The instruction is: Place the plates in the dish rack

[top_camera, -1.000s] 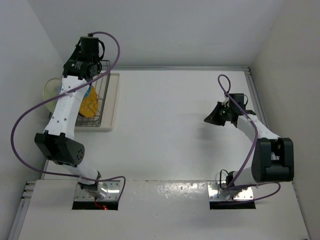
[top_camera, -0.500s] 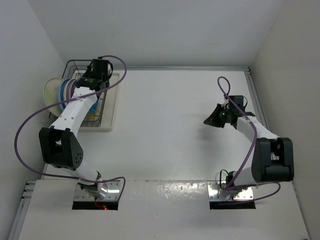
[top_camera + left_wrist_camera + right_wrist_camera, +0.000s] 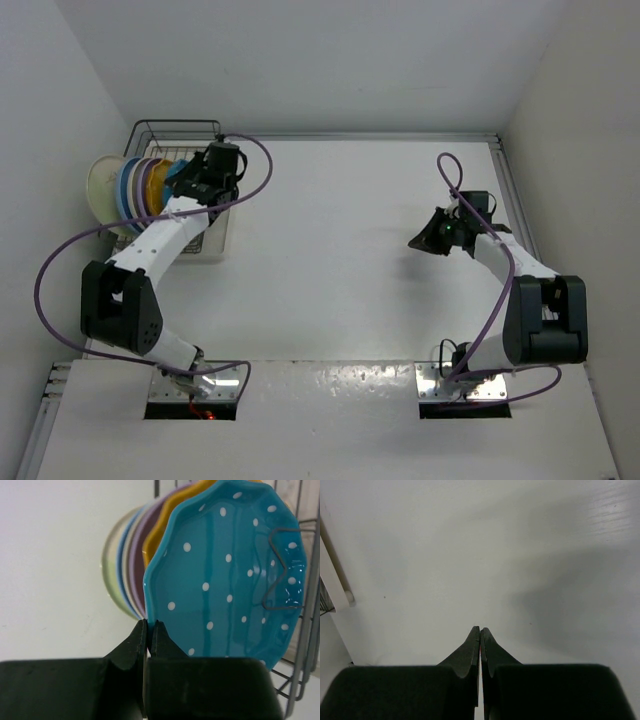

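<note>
The plates (image 3: 140, 185) are seen standing on edge, packed face to face in the dish rack (image 3: 175, 128) at the far left corner of the table (image 3: 340, 250). The teal dotted plate (image 3: 230, 580) is nearest the left end effector (image 3: 149, 630), whose jaws are pressed together on that plate's rim. The right end effector (image 3: 480, 632) is closed and empty, well apart over bare table. The plates are judged rigid, glazed and slippery, fairly heavy, and liable to chip against the wire. If one is to be reseated, it is best pinched across the scalloped rim, at an exposed edge clear of the prongs, and kept upright.
</note>
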